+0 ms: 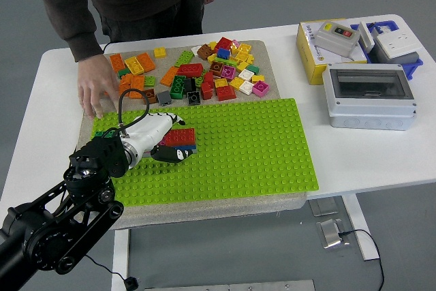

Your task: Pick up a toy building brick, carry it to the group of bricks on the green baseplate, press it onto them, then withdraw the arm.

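A red brick [181, 135] sits on a darker brick on the left part of the green baseplate [259, 148]. My left hand [166, 140] comes in from the lower left, its white back turned up. Its thumb is at the brick's near side and the fingers are at the far side, but the hand is open around the red brick. The brick's left end is hidden by the hand. Loose bricks [204, 73] of many colours lie on the mat behind the baseplate. My right arm is out of view.
A person stands at the far side, one hand [95, 93] flat on the mat's far left corner. At the right stand a yellow box [315, 59] with a grey switch unit, a grey enclosure [369, 95] and a blue tray [394, 42].
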Controlling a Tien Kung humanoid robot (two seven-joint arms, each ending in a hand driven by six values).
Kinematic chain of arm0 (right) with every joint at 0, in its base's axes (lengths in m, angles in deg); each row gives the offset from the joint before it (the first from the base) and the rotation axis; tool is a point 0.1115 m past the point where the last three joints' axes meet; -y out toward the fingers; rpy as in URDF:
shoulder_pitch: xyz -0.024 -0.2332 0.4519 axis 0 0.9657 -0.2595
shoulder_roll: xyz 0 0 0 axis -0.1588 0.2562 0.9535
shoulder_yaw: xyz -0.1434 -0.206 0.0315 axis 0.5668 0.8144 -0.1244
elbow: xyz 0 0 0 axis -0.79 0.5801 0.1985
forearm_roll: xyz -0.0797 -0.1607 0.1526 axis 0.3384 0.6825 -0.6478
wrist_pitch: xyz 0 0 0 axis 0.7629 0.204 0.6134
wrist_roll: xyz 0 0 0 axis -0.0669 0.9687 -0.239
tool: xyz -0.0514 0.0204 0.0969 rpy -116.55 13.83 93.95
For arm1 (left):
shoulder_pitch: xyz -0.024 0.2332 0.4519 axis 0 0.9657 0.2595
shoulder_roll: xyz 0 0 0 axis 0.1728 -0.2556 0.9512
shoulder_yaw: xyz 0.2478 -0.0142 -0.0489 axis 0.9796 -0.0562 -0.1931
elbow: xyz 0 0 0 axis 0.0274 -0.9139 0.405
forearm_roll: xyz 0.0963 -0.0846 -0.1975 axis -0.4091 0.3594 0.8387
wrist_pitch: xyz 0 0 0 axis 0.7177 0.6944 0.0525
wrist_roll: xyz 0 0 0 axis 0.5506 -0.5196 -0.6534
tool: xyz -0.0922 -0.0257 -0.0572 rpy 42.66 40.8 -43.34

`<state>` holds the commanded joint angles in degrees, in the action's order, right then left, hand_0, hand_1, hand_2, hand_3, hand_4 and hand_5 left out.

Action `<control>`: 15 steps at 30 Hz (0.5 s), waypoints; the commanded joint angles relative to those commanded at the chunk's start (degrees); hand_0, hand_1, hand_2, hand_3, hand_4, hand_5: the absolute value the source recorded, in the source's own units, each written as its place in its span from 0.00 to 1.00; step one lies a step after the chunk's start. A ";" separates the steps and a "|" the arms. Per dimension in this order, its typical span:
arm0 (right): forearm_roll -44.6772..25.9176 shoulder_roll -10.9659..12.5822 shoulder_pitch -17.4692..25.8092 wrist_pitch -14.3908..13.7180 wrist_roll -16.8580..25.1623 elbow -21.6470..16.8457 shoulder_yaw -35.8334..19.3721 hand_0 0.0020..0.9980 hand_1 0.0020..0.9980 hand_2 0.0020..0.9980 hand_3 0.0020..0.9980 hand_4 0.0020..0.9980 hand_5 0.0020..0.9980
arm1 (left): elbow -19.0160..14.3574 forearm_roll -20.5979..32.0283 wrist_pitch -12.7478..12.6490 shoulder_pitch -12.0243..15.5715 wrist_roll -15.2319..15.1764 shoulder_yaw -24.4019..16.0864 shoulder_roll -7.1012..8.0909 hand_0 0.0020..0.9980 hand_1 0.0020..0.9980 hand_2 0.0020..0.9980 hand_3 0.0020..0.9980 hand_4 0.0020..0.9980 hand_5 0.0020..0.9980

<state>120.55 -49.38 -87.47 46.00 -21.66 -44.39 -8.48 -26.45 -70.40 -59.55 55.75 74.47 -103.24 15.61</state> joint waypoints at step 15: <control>0.68 0.05 0.17 0.01 -0.14 0.00 -0.57 0.63 0.63 0.61 0.62 0.45 0.72 | -4.79 2.00 -4.44 0.36 -4.26 -4.15 2.64 0.98 0.97 0.93 0.65 0.77 0.57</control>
<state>121.22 -49.33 -87.30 46.00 -21.80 -44.39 -9.06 -31.24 -68.40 -63.99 56.11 70.21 -107.39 18.25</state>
